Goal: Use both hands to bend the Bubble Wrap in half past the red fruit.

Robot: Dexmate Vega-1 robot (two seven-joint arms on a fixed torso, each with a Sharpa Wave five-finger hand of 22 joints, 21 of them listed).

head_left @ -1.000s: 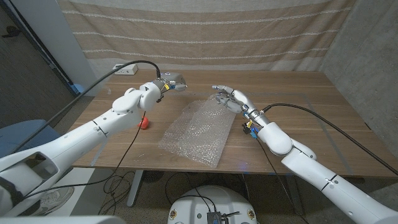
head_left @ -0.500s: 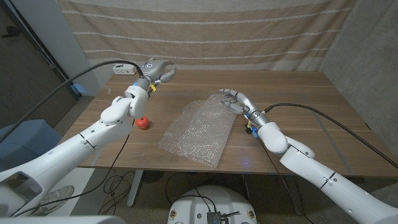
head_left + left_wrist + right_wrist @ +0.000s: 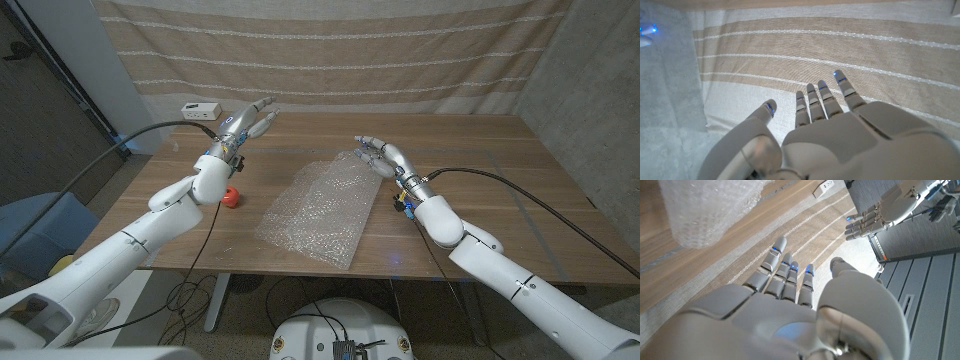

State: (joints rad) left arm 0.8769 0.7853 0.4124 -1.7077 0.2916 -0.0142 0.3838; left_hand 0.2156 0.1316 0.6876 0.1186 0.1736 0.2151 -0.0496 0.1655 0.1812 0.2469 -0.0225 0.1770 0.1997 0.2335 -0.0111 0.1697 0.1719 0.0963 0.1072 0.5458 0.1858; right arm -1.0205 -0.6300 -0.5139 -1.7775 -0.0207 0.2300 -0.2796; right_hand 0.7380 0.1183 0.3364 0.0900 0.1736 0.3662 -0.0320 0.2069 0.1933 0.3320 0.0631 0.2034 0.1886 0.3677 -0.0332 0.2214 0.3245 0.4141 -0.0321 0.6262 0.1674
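Left robot hand (image 3: 246, 122) has risen farther from Bubble Wrap (image 3: 320, 208).

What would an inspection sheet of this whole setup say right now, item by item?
Surface: wooden table.
Job's things: Bubble Wrap lying on the table, its far end rumpled; red fruit left of it.
Clutter: white power strip at the far left corner.
Robot hands: left robot hand raised, fingers spread, holding nothing; right robot hand open at the wrap's far corner.
Cables: black cables along both arms.
Surroundings: striped curtain behind the table.
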